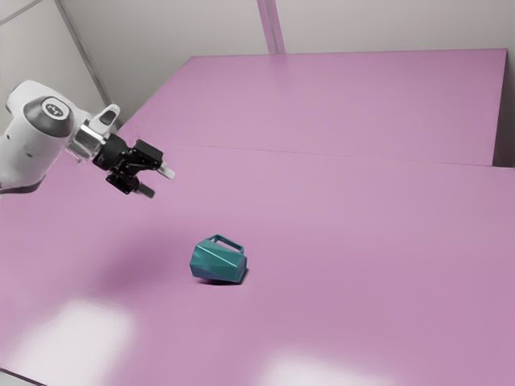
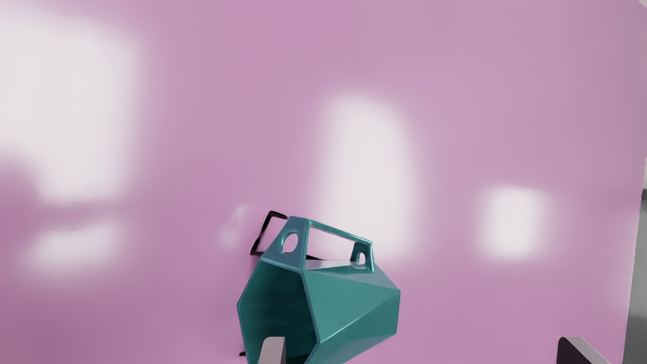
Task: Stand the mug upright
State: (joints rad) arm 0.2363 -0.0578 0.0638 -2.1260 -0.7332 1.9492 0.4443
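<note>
1. Far left: white arm (image 1: pixel 36 141) comes into the exterior view's left side, angled down toward the middle.
2. Lower left: bright glare patch (image 1: pixel 76 346) on the pink table (image 1: pixel 362 241).
3. Upper left: black gripper (image 1: pixel 157 182), end of arm, in the air. Open, nothing held: fingers spread well apart in both views.
4. Left of center, below the gripper in frame: teal faceted mug (image 1: pixel 219 261), on its side on the table, handle (image 1: pixel 229 244) toward the top of the frame. Apart from the gripper; pink tabletop shows between them.
5. Wrist view on the mug: open mouth (image 2: pixel 275 303) seen at an angle. One finger (image 2: pixel 273 351) overlaps it in view and hides part of the rim; the other finger (image 2: pixel 581 351) is off past the base end. Dark angular outline (image 2: pixel 262 232) on the table beside the handle, looks like its shadow.
6. Top center: pink strip (image 1: pixel 272 28) on the pale wall (image 1: pixel 161 32).
7. Upper right: thin seam (image 1: pixel 322 153) runs across the pink surface, well apart from the mug.
</note>
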